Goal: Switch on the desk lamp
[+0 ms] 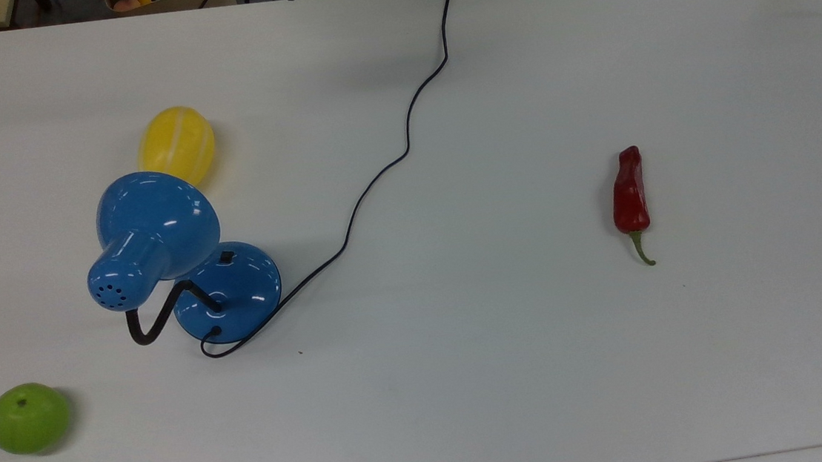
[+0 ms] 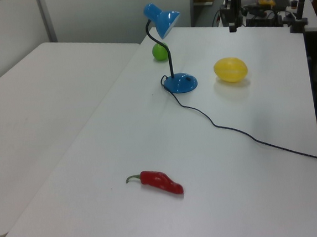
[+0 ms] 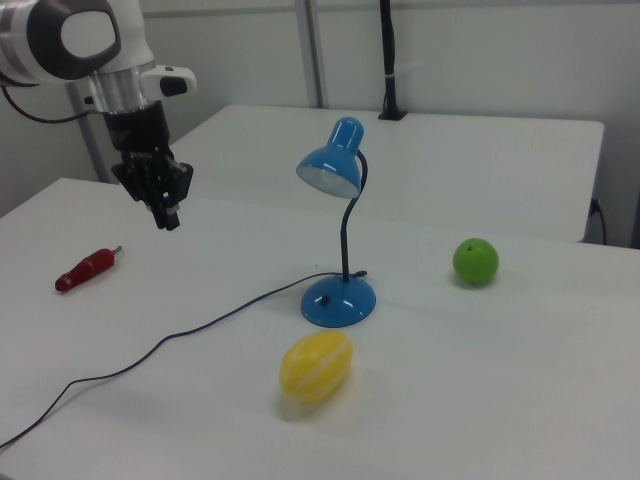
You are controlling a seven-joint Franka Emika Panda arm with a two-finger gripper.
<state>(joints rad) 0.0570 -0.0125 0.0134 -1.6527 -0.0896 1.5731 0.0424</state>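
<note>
Lamp (image 3: pixel 340 240) is being kept upright on the white table (image 1: pixel 512 371), between a yellow melon (image 3: pixel 315 365) and a green apple (image 3: pixel 475 261), shade unlit. The gripper (image 3: pixel 165 215) is being held in the air, well apart at the right view's left, fingers seemingly clenched on nothing.

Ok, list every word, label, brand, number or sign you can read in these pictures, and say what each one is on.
There is none to read. The desk lamp, the yellow melon, the green apple, the red chili pepper, the table and the gripper show no legible text.
</note>
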